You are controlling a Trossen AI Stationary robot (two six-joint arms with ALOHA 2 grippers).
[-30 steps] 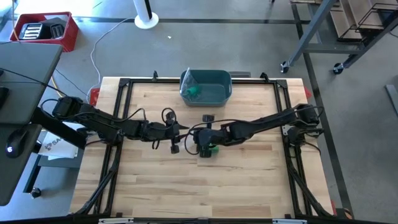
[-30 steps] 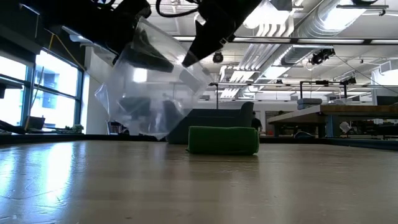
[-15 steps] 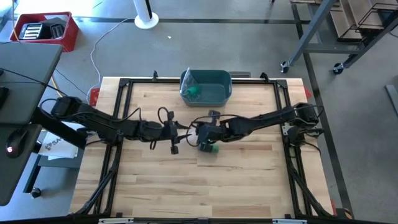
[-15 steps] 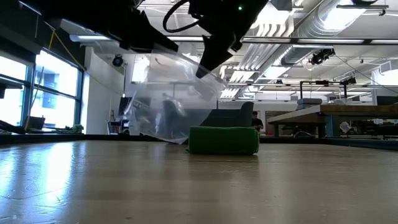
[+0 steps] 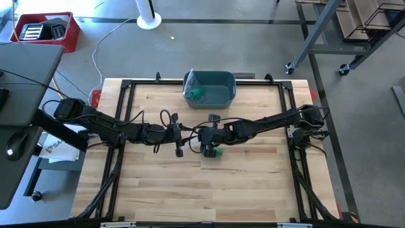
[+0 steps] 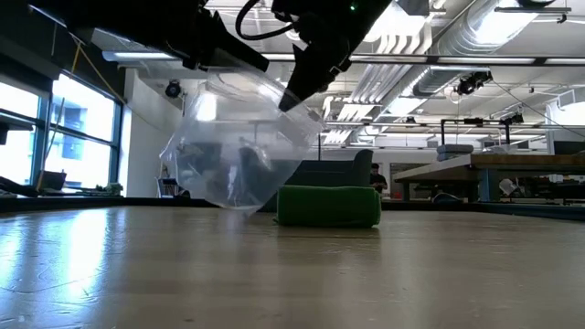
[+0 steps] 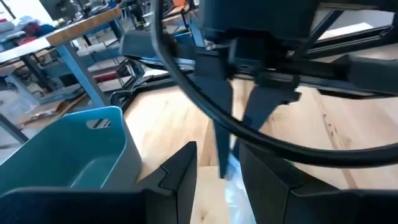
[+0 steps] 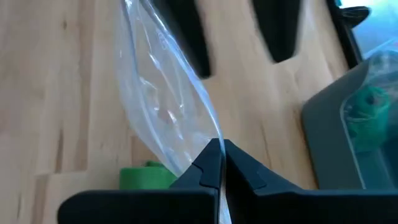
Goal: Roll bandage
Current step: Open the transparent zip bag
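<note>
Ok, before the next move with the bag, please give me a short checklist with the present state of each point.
1. Right gripper shut on the bag edge: ok.
2. Left gripper holding the bag: cannot tell; its fingers stand apart, with the plastic between them.
3. Bag lifted off the table: ok, it hangs from the arms.
4. Green roll lying on the table by the bag, not inside: ok.
5. Bag mouth open: cannot tell.
6. Bin away from both arms: ok.

I see a teal bin (image 5: 210,88) at the far edge of the wooden table (image 5: 253,183). Red crate (image 5: 47,31) on the floor off the far-left corner, white stand base (image 5: 149,21) and a cable (image 5: 104,41) nearby. Grey desk (image 5: 22,82) to the left, wheeled metal frame (image 5: 329,31) far right.
</note>
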